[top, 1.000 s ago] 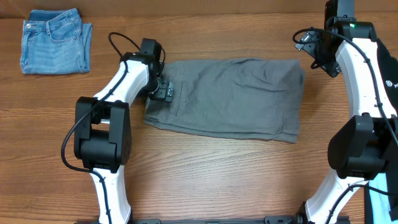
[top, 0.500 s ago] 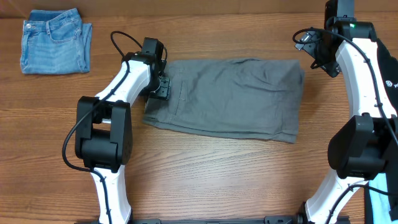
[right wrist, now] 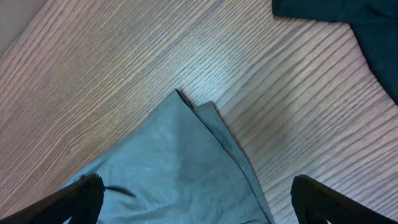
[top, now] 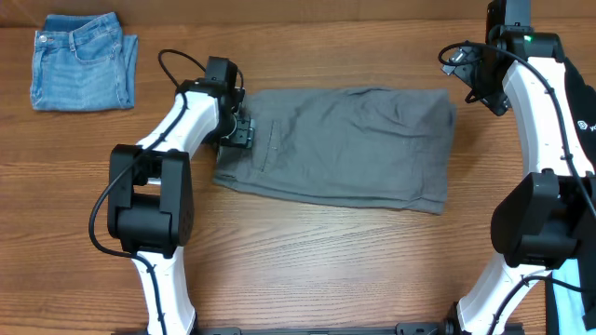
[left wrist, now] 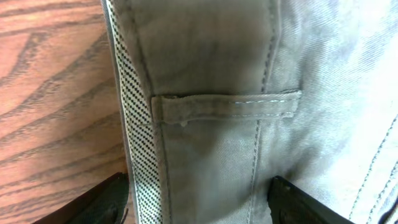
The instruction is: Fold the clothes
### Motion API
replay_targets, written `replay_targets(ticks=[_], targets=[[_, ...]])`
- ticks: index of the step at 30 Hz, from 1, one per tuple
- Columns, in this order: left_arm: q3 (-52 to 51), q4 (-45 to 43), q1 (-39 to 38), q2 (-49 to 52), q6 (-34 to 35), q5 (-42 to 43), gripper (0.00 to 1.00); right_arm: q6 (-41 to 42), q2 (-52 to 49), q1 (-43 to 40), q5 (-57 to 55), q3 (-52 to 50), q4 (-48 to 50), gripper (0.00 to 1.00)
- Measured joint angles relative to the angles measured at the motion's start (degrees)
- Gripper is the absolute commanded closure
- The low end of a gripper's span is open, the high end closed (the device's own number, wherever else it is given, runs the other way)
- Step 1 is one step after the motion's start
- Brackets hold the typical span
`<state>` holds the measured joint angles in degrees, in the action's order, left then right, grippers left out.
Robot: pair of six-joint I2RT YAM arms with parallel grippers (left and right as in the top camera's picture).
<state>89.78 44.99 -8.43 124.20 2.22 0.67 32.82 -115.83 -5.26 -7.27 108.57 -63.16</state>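
Note:
The clothes are grey shorts (top: 354,144) lying folded in half lengthwise across the middle of the table. My left gripper (top: 239,131) is down at their left end. In the left wrist view its open jaws (left wrist: 199,208) straddle the waistband (left wrist: 205,143), near a belt loop (left wrist: 227,106) and the dotted inner lining (left wrist: 140,143). My right gripper (top: 470,82) hovers just beyond the shorts' far right corner. In the right wrist view its jaws (right wrist: 199,205) are wide open and empty above that corner (right wrist: 180,162).
Folded blue jeans (top: 82,60) lie at the table's far left corner. A dark shape (right wrist: 339,12) shows at the top right of the right wrist view. A blue thing (top: 570,293) sits at the near right edge. The wooden table (top: 307,270) is bare in front.
My left gripper has shifted slightly left and back along the waistband edge. The shorts and the right arm have not visibly moved.

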Motion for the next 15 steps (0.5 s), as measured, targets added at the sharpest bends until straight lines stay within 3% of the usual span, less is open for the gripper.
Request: replay_targets(ticks=[8, 15], targets=[[-1.05, -1.75, 4.57, -0.68, -1.4, 4.42, 0.26, 0.0, 0.0, 0.0, -0.02, 0.0, 0.0, 0.0], [-1.55, -2.21, 5.84, -0.81, -3.1, 5.77, 0.49, -0.02, 0.0, 0.02, -0.02, 0.0, 0.02, 0.0]])
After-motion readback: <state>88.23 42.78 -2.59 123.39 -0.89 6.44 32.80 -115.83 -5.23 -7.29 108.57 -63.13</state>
